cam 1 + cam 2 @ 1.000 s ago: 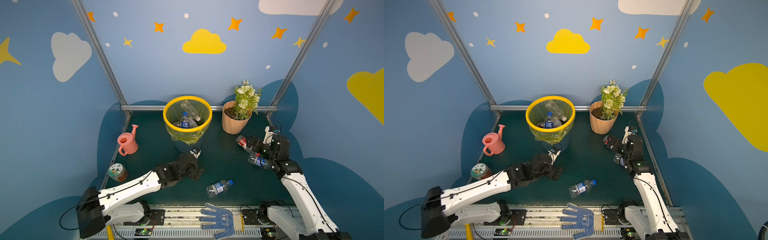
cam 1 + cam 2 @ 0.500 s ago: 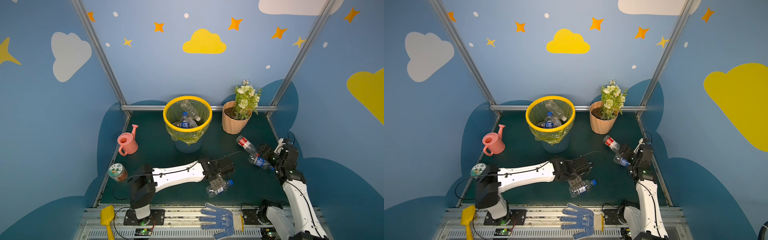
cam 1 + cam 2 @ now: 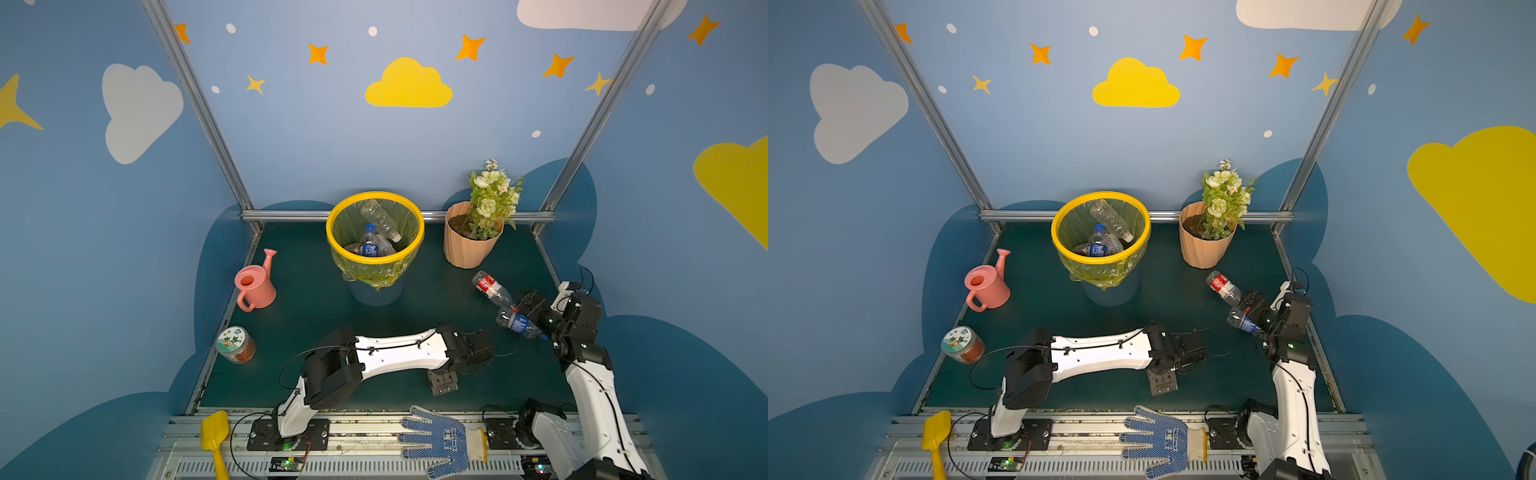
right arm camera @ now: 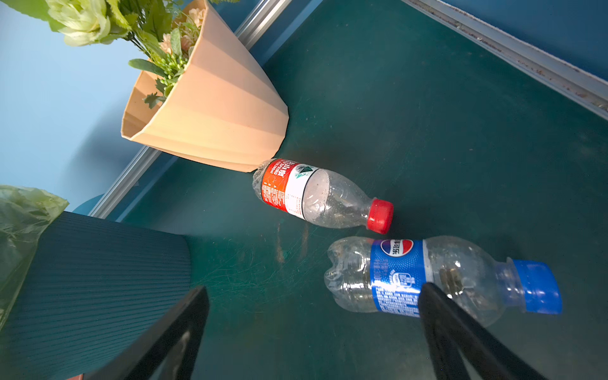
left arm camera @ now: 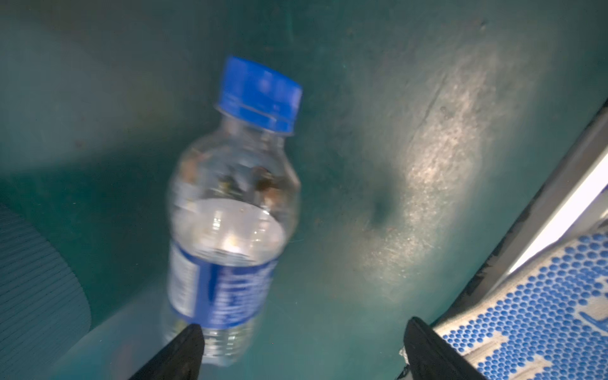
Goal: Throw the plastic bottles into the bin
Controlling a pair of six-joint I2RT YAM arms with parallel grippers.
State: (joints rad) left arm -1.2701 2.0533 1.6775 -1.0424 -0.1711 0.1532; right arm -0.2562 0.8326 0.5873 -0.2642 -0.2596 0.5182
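Some bottles in the bin (image 3: pixel 376 243) are already down in the bag. Three more lie on the mat around the bin (image 3: pixel 375 260).

My left gripper (image 5: pixel 304 329) hangs low over a blue-cap bottle (image 5: pixel 230 230). That bottle lies on its side in front of the bin, on the side nearer the arm bases and a bit to the right. The fingers are spread wide. One tip is at the bottom end of the bottle and the other is far off by the dotted glove (image 5: pixel 533 312), so nothing is pinched. The picture is blurry, so I cannot tell if that tip touches.

My right gripper (image 4: pixel 314 288) is spread wide too and holds nothing. Under it, well off to the right of the bin, a red-label bottle (image 4: pixel 312 197) and a blue-label bottle (image 4: pixel 394 276) lie just beside each other.

I think these bottles are empty or nearly so, which makes them very light. The plastic looks thin and squashy. It is also smooth and round — a bottle could roll away or pop out of the fingers. I would grab across the middle, on the label, not on the cap — and squeeze gently.
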